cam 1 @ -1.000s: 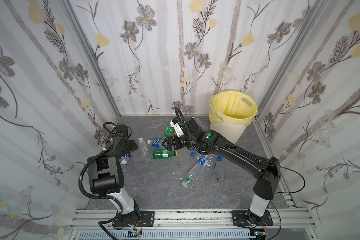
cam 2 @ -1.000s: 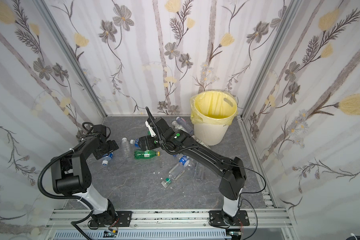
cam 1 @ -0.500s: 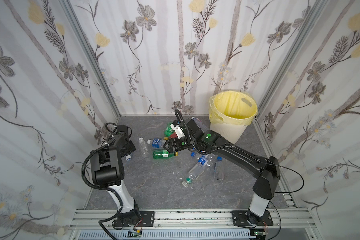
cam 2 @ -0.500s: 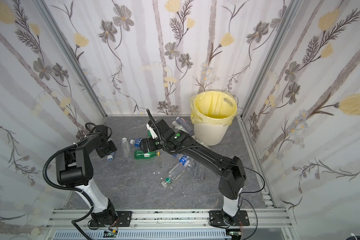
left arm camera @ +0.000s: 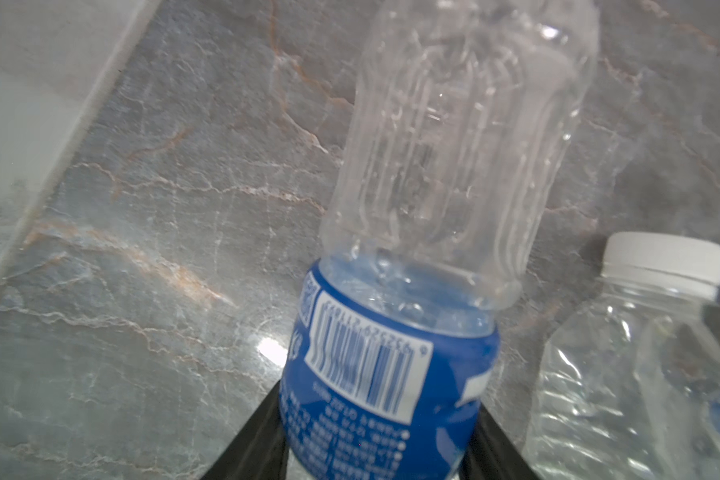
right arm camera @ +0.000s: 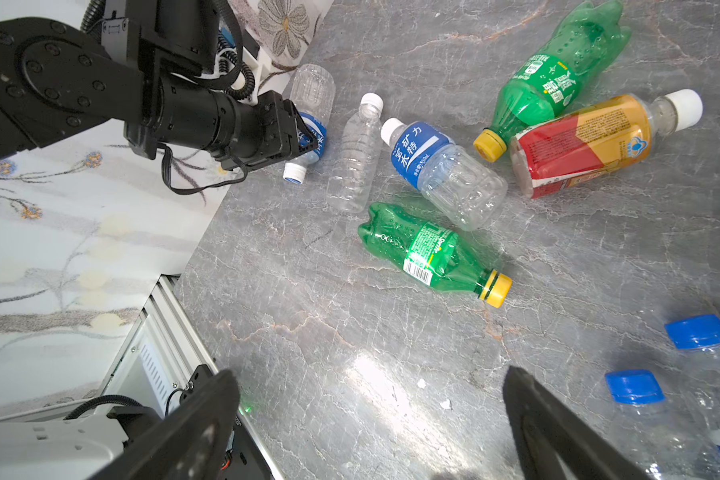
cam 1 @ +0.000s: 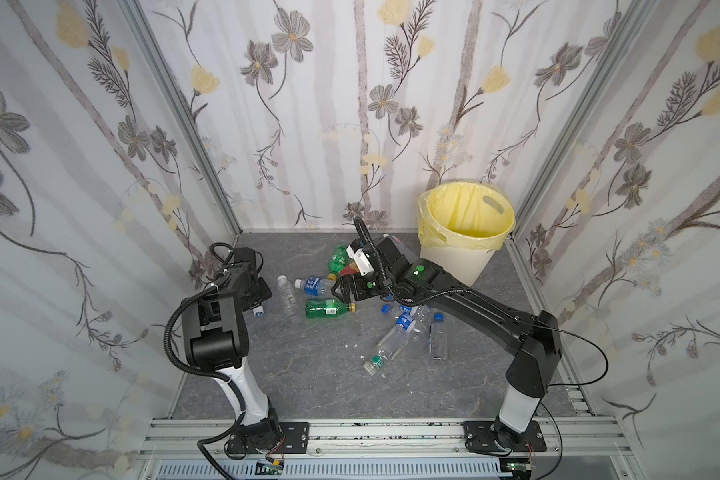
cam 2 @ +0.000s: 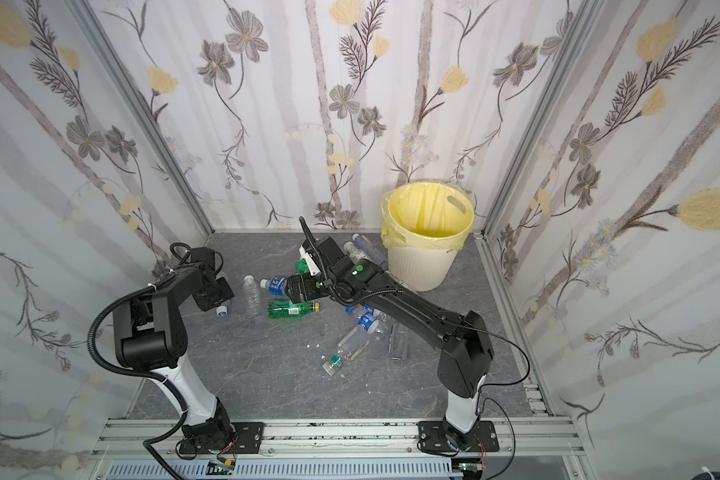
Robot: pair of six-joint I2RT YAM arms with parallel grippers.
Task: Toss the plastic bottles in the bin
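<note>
Left gripper [left arm camera: 375, 440] clamped on blue-label bottle [left arm camera: 391, 374], left of the scattered bottles [cam 1: 389, 343]. Right gripper [right arm camera: 371, 378] jaws wide, empty, near green bottle [right arm camera: 429, 253]. Bin [cam 1: 454, 262] back right, well apart from both.

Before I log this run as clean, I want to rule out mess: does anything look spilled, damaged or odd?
A few small white scraps lie loose on the grey marbled floor, near the green plastic bottle with the yellow cap. What they are cannot be told. No spilled liquid shows.
</note>
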